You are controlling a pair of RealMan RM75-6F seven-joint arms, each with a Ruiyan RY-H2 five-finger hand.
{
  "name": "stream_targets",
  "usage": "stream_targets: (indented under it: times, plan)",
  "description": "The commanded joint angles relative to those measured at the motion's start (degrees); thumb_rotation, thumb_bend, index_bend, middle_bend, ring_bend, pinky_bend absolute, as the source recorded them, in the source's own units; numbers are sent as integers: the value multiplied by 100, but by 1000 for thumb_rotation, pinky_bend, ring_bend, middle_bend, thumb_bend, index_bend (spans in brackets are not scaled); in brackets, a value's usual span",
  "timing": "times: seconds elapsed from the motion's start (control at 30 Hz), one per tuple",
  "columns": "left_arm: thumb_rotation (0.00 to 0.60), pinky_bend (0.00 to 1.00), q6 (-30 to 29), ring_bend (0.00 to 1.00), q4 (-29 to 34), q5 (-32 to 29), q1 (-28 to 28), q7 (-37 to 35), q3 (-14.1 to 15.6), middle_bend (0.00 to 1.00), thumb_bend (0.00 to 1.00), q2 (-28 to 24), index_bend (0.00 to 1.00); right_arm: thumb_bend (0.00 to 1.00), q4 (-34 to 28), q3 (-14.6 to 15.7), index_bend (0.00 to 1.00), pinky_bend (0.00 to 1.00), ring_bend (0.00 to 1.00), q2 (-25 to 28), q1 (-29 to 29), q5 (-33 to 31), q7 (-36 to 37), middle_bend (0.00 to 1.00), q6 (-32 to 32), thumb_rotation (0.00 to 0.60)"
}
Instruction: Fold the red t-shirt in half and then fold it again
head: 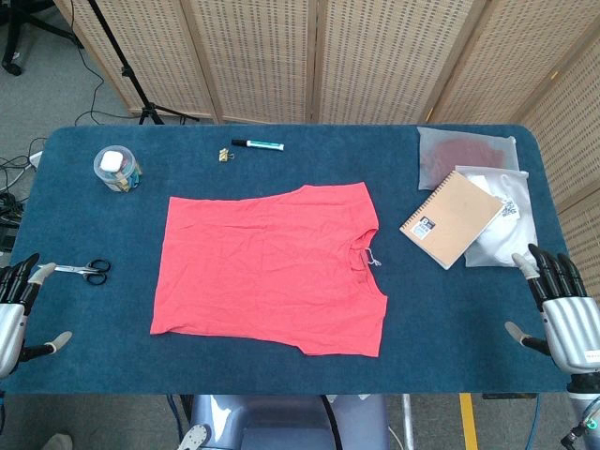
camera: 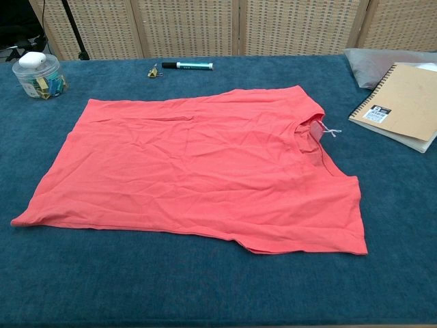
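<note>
The red t-shirt [head: 267, 267] [camera: 198, 171] lies spread flat in the middle of the blue table [head: 281, 366], its neck opening toward the right and its hem toward the left. My left hand [head: 17, 305] hovers at the table's front left corner, fingers apart and holding nothing, well left of the shirt. Over at the front right corner my right hand [head: 562, 309] is likewise spread and empty, far right of the shirt. Neither hand shows in the chest view.
Scissors [head: 82, 271] lie just right of my left hand. A clear jar of clips [head: 118, 170] [camera: 39, 75] stands at the back left. A binder clip [head: 224, 154] and marker [head: 258, 144] lie behind the shirt. A spiral notebook [head: 450, 218] rests on plastic bags [head: 497, 202] at right.
</note>
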State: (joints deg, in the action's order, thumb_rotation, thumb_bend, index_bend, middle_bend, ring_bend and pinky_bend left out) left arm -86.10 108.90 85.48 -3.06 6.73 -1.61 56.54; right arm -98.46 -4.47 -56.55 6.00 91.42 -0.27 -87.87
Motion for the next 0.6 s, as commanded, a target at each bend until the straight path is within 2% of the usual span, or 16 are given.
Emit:
stream_targets:
  times: [0.03,0.13,0.33,0.43,0.6]
  plan:
    - [600,0,19,0,-9,-23,-9,6,-5,0,0,7,0,0,-2,9,89,0,0,-2,-3,-1,-5,0,7,600]
    - [600,0,52,0,-18,-58,-20,29,-6,0,0,16,0,0,-5,24,130,0,0,2,-3,24,-10,0,13,600]
    - [600,0,69,0,32,-64,-25,92,4,0,0,25,0,0,-65,184,150,0,0,80,63,267,119,0,196,600]
    - [600,0,100,0,56,-95,-38,64,-4,0,0,7,0,0,-145,357,177,0,0,107,164,572,183,0,413,600]
    - [600,0,195,0,62,-187,-82,110,-18,0,0,12,0,0,-86,817,211,0,0,108,643,1415,554,0,1235,600]
